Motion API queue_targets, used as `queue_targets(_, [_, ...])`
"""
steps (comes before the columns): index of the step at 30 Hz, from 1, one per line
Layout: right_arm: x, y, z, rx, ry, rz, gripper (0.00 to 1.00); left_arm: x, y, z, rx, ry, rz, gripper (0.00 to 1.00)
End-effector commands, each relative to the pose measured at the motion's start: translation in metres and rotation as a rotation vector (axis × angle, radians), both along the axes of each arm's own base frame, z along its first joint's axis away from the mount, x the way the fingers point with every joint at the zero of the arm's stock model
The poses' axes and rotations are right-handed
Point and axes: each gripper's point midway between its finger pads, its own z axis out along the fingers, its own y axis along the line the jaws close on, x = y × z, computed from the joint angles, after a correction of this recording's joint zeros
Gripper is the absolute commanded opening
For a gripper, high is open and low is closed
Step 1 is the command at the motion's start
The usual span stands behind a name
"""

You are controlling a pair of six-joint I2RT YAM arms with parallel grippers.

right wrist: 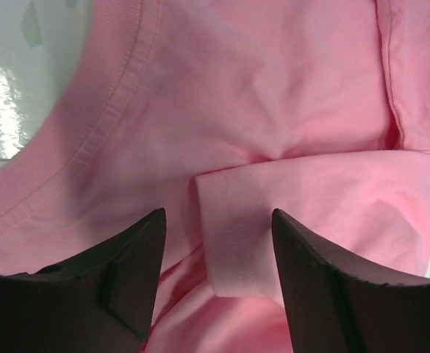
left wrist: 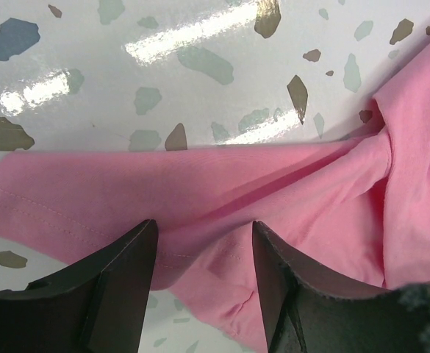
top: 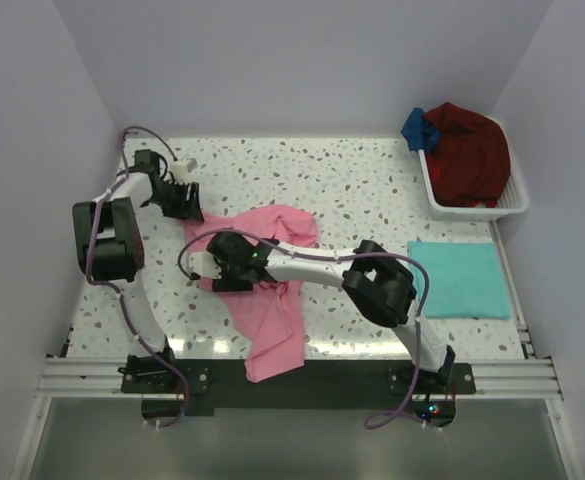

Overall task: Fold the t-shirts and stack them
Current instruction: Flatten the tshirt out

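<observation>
I am watching the left gripper [left wrist: 203, 234] hanging spread over an edge of the pink t-shirt [top: 272, 310] (crumpled at the middle of the table [top: 372, 170]). The right gripper [right wrist: 218, 220] is gaping over its folded cuff. The teal t-shirt [top: 459, 280] is lying folded at right.

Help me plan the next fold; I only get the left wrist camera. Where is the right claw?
Observer: The right claw is open just above the pink shirt, near its collar.
Operator: Does the shirt lie fully on the table?
Observer: No, its lower end drapes over the table's near edge.
Operator: Any finished shirts?
Observer: One teal shirt lies folded flat at the right side.
</observation>
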Motion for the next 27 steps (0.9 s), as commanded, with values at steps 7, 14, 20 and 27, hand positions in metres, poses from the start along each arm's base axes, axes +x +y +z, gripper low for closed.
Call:
queue_targets(7, [0.031,0.005,0.024,0.016,-0.184,-0.004,0.45,-0.004,0.005,-0.001,-0.013,0.018,0.018,0.6])
queue_targets(14, [0.066,-0.018,0.056,0.035,-0.237,-0.084,0.0,-0.002,0.007,-0.006,-0.004,0.025,0.024,0.59])
queue_targets(20, [0.089,-0.037,0.092,0.118,-0.179,-0.151,0.0,-0.001,0.01,-0.006,0.009,0.02,0.022,0.59])
queue_targets(27, [0.146,-0.096,0.164,0.314,-0.092,-0.368,0.0,0.004,0.017,0.007,0.051,-0.026,0.023,0.58])
